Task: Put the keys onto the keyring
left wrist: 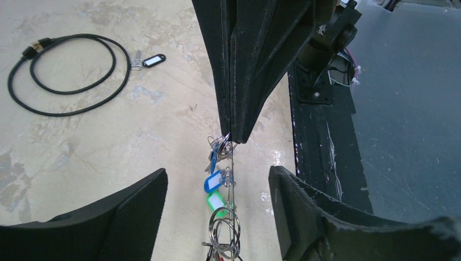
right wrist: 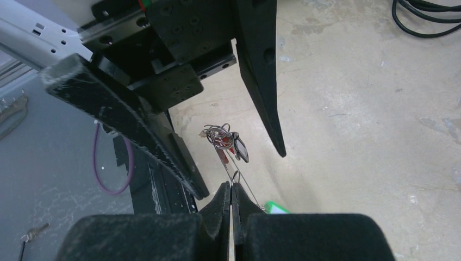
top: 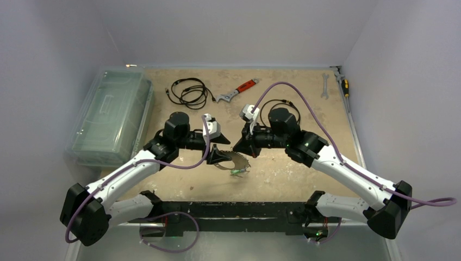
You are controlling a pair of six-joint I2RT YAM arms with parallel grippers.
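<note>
- Top view: I keep the keyring (top: 236,161) suspended between both arms, well above the table (top: 304,98), so the keys (top: 237,172) dangle clear.
- Left wrist view: my left gripper (left wrist: 217,176) is spread, straddling the thin flat metal ring. Silver keys with glossy blue and green plastic heads hang in its gap.
- Right wrist view: my right gripper (right wrist: 232,187) is pressed together, its matte black fingers pinching the hoop to steady it.

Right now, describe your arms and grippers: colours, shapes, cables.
The left arm and right arm have white link shells with bulky black joints. A purple cable loops along each. The left gripper and right gripper are black with rough, wedge-shaped fingers, and a white camera block tops each wrist.
</note>
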